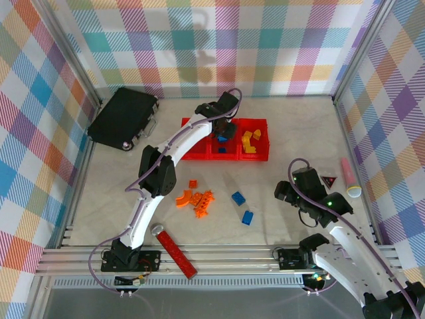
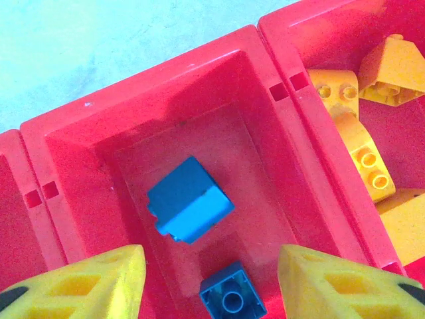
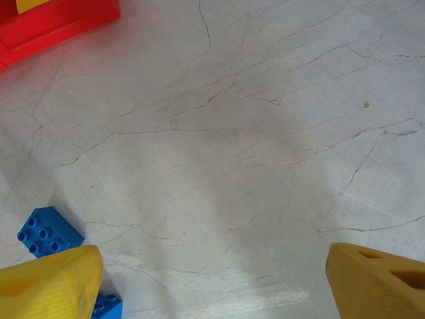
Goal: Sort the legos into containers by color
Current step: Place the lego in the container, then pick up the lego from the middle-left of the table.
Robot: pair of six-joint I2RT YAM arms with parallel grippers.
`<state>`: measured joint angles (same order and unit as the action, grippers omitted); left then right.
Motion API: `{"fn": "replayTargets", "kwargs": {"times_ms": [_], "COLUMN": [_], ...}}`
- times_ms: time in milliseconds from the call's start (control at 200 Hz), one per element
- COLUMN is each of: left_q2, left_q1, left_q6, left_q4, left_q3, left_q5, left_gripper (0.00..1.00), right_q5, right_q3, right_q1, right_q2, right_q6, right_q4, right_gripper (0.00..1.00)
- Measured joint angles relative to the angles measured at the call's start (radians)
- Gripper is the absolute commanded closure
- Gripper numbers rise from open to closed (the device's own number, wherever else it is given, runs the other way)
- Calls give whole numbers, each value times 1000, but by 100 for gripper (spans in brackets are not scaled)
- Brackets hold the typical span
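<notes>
Well to the left of the containers (image 1: 239, 157), a flat black case (image 1: 123, 118) lies on the counter (image 1: 292, 126). On the near side of the containers and still to their left, a long red bar (image 1: 178, 251) lies slanted close to the front rail. Straight out from the left bin of the containers, on the near side, sits a cluster of orange legos (image 1: 196, 198), some of them curved.

The left tool (image 1: 224, 130) hangs over the middle bin of the containers. Its yellow fingers (image 2: 93, 282) are spread wide with nothing between them. Inside that middle bin are two blue legos (image 2: 190, 201), one tilted on an edge and one upside down nearer the front wall. The right bin of the containers holds several yellow legos (image 2: 362, 156).

Two loose blue bricks (image 1: 238, 197) lie on the counter on the near side of the containers, in front of the middle and right bins.

The right tool (image 3: 214, 256) hovers over bare counter, nearer than the containers and to their right. Its fingers are also spread and empty, with the loose blue bricks just beside the left finger. Further right of the containers lies a pink tube (image 1: 348, 177) with a pale end.
</notes>
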<state>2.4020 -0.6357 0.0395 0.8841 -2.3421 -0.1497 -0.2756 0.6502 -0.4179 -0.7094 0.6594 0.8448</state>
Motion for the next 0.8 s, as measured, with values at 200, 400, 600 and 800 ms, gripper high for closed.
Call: {"fn": "replayTargets", "kwargs": {"times_ms": [200, 400, 600, 800], "left_q2": [-48, -351, -689, -861], "left_q1": [0, -26, -118, -177], "left_q6": [5, 34, 117, 365], "left_q4": [9, -5, -83, -172], "left_q3": [12, 241, 554, 890], "left_q5": [11, -22, -102, -129], "left_gripper": [30, 22, 20, 19], "right_q5": [0, 0, 0, 16], "right_q3": [0, 0, 0, 0], "right_q1": [0, 0, 0, 0], "right_q2": [8, 8, 19, 17], "right_q6": [3, 7, 7, 7], "right_q4": [12, 13, 13, 9], "right_gripper": [12, 12, 12, 12]}}
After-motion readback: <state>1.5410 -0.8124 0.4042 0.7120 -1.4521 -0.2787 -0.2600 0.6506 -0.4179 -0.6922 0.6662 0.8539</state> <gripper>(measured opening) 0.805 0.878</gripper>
